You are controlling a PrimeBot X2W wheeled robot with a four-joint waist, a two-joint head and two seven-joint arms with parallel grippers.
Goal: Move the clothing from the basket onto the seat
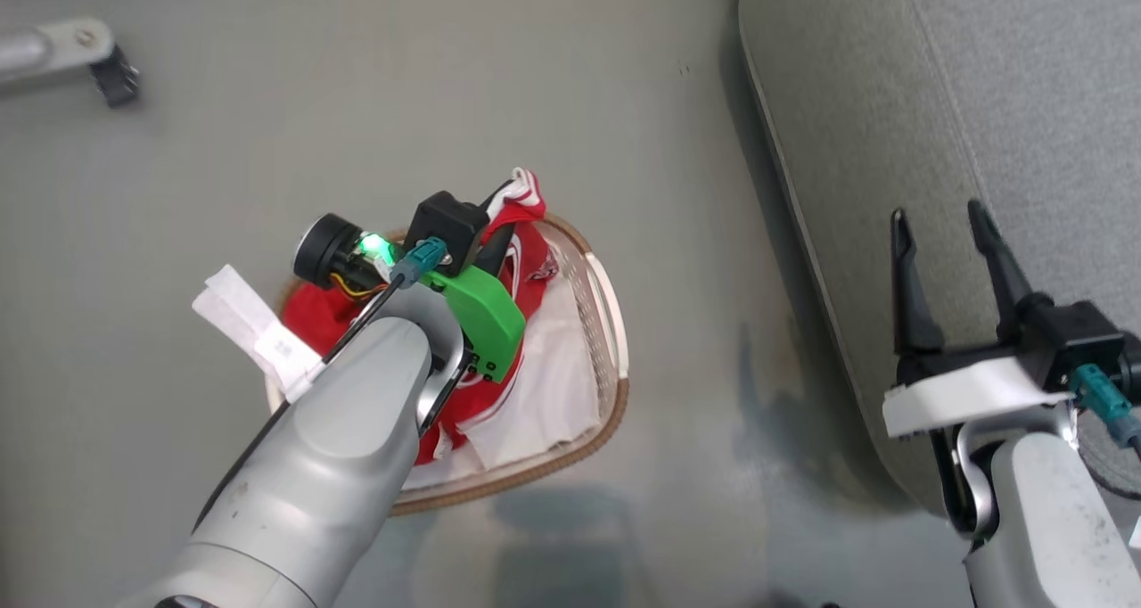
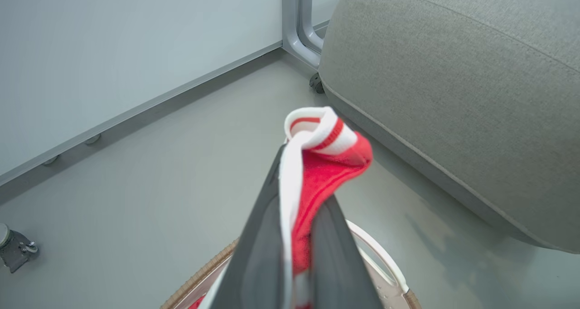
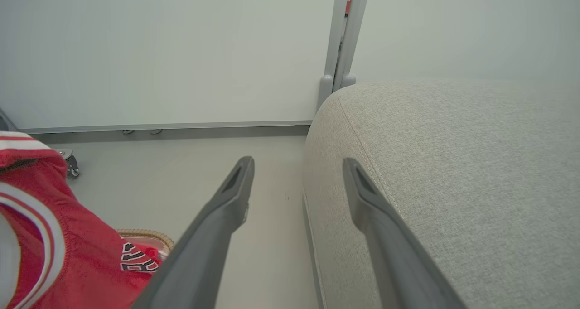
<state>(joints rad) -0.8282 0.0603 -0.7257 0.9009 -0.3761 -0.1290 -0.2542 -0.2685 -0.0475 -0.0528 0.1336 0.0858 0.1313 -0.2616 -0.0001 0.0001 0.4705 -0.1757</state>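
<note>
A red basketball jersey with white striped trim [image 2: 324,164] is pinched in the left end effector [image 2: 303,182]. Its two long dark fingers [image 2: 258,245] are pressed together on a bunched fold of the jersey's edge. The trimmed edge sticks up past the fingertips. The rest of the jersey hangs down from the end effector into the oval white perforated plastic laundry basket with a brown woven rim [image 1: 615,394] directly beneath it. The right wrist view shows black and white lettering on the hanging red cloth.

Inside the basket, under the left end effector, lies a flat white fabric sheet [image 1: 553,394]. More red cloth [image 1: 312,314] sits on the basket's left side, beside the left arm. Whether it is a second garment or part of the jersey cannot be told. The basket stands on a plain grey floor [image 1: 446,73].

To the right of the left end effector, apart from the basket, is the large grey fabric couch cushion with rounded edges and a stitched seam [image 1: 891,100]. The right end effector [image 1: 936,214] hovers at the cushion's near edge, its fingers spread wide and gripping nothing. In its wrist view one finger lies over the floor and the other over the cushion.

Beyond both end effectors stand a pale wall panel [image 3: 158,50] and a grey metal post [image 3: 344,32].
</note>
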